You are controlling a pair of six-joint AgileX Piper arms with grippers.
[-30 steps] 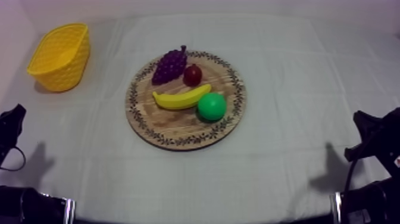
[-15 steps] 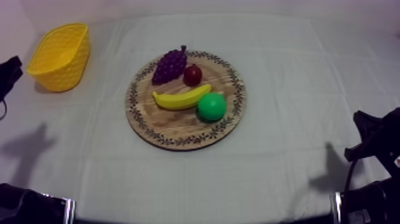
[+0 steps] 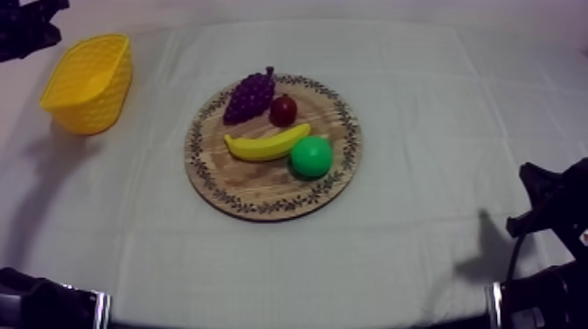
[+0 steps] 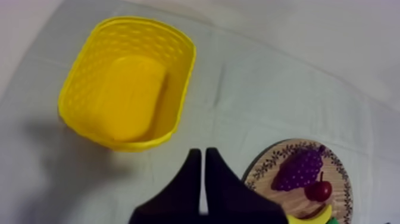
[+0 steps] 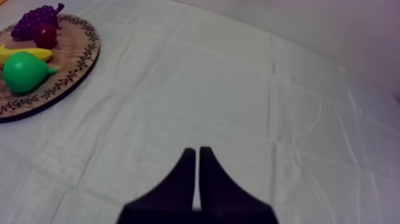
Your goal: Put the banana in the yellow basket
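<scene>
Banana (image 3: 267, 144): shown lying flat near the middle of the wooden board (image 3: 262, 199), in front of the bunch of grapes (image 3: 248, 94) and the small red fruit (image 3: 283, 111). The pear (image 3: 311, 157) is set just beside its right end.
Handling: the banana is judged to be light, stiff and smooth, so some slip is to be expected. Nothing fragile is suggested.
Hold: the middle-to-left part is best taken, across the narrow width, since that side is clear of the pear.
Left gripper (image 4: 202, 152): seen above the cloth near the yellow basket (image 4: 172, 89). Its fingers are pressed together in a narrow wedge, and nothing is held.
Right gripper (image 5: 197, 150): seen over bare cloth, well apart from the board. Its fingers are pressed together, and nothing is held.
Change: a second ago the left arm (image 3: 26, 26) was low at the table's left edge. It is now found at the far left corner, beyond the basket. Fruit, board, basket and right arm (image 3: 551, 206) are unmoved.
</scene>
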